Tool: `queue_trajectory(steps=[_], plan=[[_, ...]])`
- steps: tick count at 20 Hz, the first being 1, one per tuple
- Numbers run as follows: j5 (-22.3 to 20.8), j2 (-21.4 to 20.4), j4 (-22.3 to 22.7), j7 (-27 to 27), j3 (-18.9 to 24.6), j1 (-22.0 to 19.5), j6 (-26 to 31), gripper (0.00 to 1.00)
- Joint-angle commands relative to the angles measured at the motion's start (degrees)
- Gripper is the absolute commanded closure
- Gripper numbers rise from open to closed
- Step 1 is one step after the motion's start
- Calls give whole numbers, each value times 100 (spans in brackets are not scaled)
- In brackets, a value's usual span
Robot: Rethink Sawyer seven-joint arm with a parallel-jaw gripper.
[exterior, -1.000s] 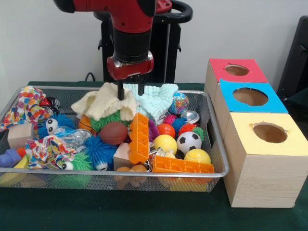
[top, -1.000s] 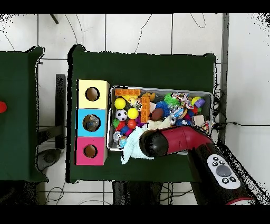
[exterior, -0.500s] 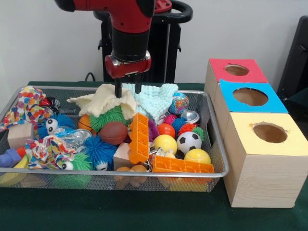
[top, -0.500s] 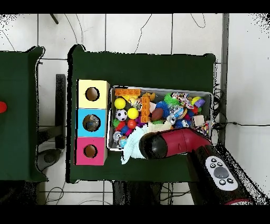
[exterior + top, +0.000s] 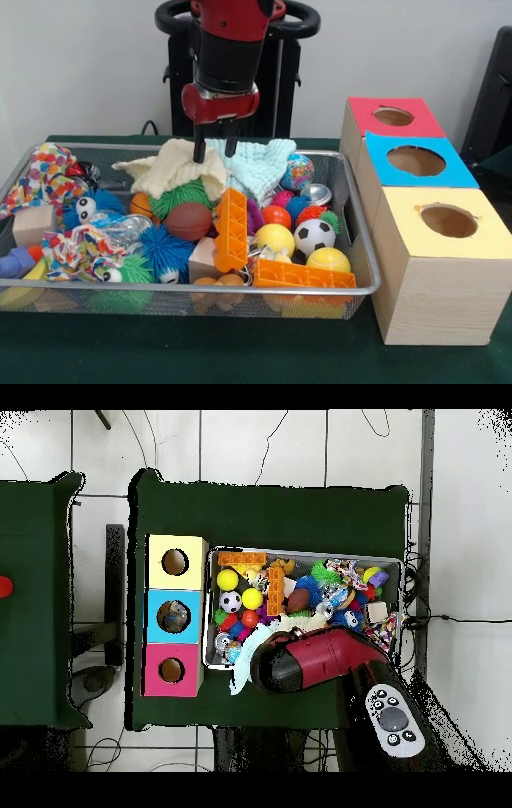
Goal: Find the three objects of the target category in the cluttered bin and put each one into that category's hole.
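Front view: the red-and-black gripper (image 5: 215, 150) has shifted slightly right since 0.5 s ago, its 2 fingers open at the cream knitted cloth (image 5: 178, 166); 1 pale blue knitted cloth (image 5: 258, 163) lies right of them, beside 3 wooden boxes (image 5: 442, 260).

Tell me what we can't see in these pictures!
- Overhead view: the claw is hidden under the red arm.
- Front view: things deep in the bin lie buried under the cream cloth and toys.
- Both views: the inside of the yellow box is too dark to see.
- Front view: whether the claw touches the cream cloth.
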Motion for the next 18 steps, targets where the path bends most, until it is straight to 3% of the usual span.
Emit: queue_trajectory(steps=[1, 12, 18], plan=[[-338, -217, -149, 752, -307, -70, -880, 0], [-402, 102, -608, 540, -540, -148, -1461, 0], [-644, 520, -981, 515, -818, -24, -1804, 0]])
